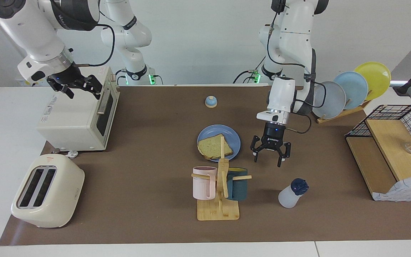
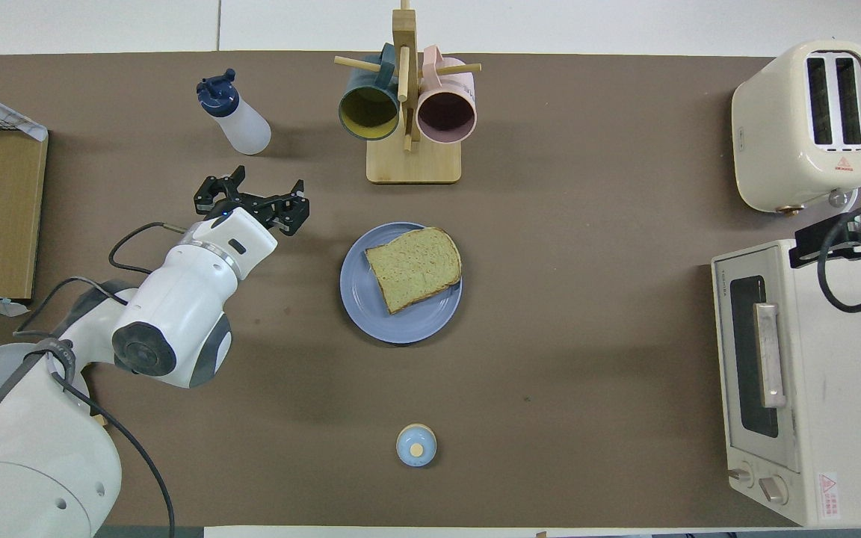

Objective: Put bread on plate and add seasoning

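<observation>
The bread (image 1: 212, 147) lies on the blue plate (image 1: 233, 137) in the middle of the mat; both also show in the overhead view, the bread (image 2: 414, 267) on the plate (image 2: 399, 326). The seasoning bottle (image 1: 291, 194) with its navy cap stands upright toward the left arm's end, farther from the robots than the plate; it also shows in the overhead view (image 2: 236, 123). My left gripper (image 1: 270, 157) (image 2: 251, 198) hangs open and empty over the mat beside the plate, between plate and bottle. My right gripper (image 1: 75, 88) waits open over the toaster oven.
A wooden mug rack (image 1: 219, 210) with a pink and a teal mug stands beside the bottle, farther than the plate. A toaster oven (image 1: 80, 117) and toaster (image 1: 46, 191) are at the right arm's end. A bell (image 1: 211, 101), plate rack (image 1: 350, 89) and wire-basket shelf (image 1: 387, 150) are also here.
</observation>
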`<control>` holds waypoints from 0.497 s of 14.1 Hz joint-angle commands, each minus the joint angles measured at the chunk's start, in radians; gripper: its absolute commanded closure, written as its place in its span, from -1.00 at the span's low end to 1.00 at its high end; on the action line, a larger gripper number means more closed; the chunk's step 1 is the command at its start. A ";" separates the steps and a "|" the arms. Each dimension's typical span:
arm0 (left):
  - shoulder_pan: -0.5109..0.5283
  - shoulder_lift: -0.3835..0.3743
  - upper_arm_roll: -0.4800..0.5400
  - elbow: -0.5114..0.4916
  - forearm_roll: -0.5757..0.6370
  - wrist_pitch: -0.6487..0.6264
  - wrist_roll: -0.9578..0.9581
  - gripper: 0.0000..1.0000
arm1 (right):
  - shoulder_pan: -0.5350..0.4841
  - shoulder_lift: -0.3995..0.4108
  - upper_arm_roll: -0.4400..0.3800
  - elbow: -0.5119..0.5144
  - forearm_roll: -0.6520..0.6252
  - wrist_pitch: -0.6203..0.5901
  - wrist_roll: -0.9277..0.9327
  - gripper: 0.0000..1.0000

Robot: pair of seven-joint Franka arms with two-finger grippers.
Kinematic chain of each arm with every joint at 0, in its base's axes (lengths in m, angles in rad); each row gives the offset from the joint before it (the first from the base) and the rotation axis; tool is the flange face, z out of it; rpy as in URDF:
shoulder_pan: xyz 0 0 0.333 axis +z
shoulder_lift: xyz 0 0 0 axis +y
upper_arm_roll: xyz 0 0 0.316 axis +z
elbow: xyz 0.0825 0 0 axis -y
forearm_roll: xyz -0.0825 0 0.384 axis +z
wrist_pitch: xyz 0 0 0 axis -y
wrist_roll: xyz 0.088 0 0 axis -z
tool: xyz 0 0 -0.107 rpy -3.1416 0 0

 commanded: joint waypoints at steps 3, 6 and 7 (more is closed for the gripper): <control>-0.007 -0.099 0.002 0.070 0.001 -0.263 -0.017 -1.00 | -0.005 -0.024 0.003 -0.028 -0.004 0.020 -0.015 -1.00; -0.009 -0.107 -0.001 0.133 -0.007 -0.381 -0.018 -1.00 | -0.005 -0.024 0.003 -0.028 -0.004 0.020 -0.015 -1.00; -0.009 -0.108 -0.007 0.159 -0.007 -0.439 -0.029 -1.00 | -0.005 -0.024 0.003 -0.028 -0.004 0.019 -0.015 -1.00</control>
